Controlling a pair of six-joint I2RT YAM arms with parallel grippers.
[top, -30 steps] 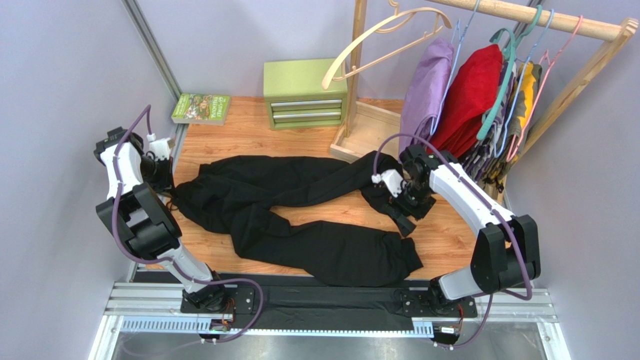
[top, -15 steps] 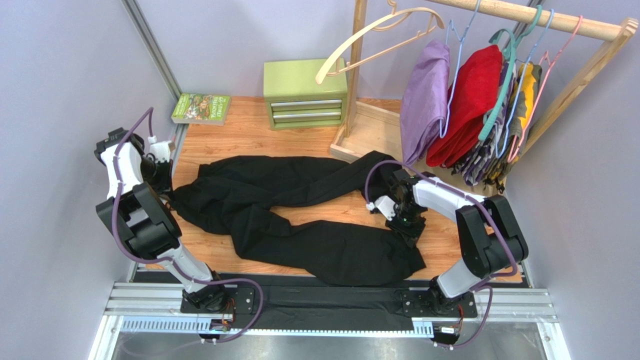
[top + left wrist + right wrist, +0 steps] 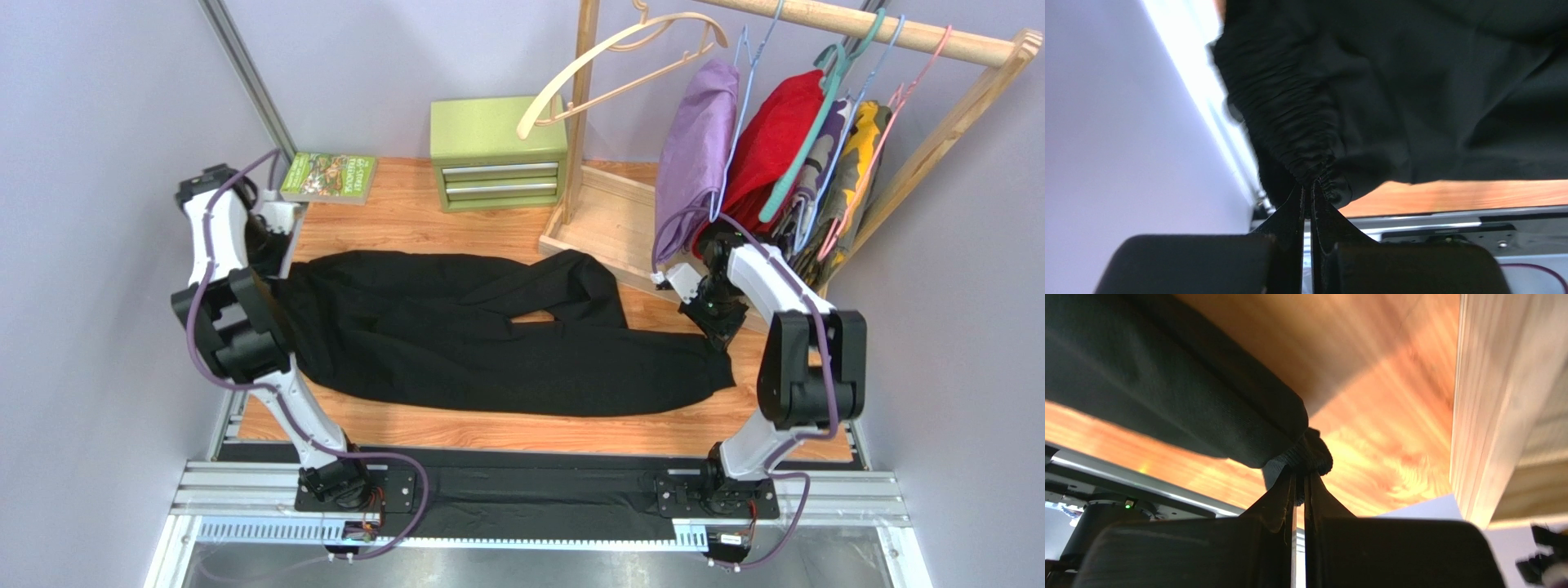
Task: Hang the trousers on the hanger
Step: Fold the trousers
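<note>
Left end of the trousers [image 3: 491, 355] behind the left arm [image 3: 233, 331], top view.

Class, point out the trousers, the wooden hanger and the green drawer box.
trousers [image 3: 491, 355], top view, middle of the spread cloth.
hanger [image 3: 540, 105], top view, lower end of its left curved arm.
green drawer box [image 3: 491, 123], top view, its top face.

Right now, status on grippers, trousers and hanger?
Both shut: left gripper on the trousers' waistband, right gripper on a leg end. Cloth stretched between them over the table. The hanger hangs bare on the rail, purple garment beside it.
</note>
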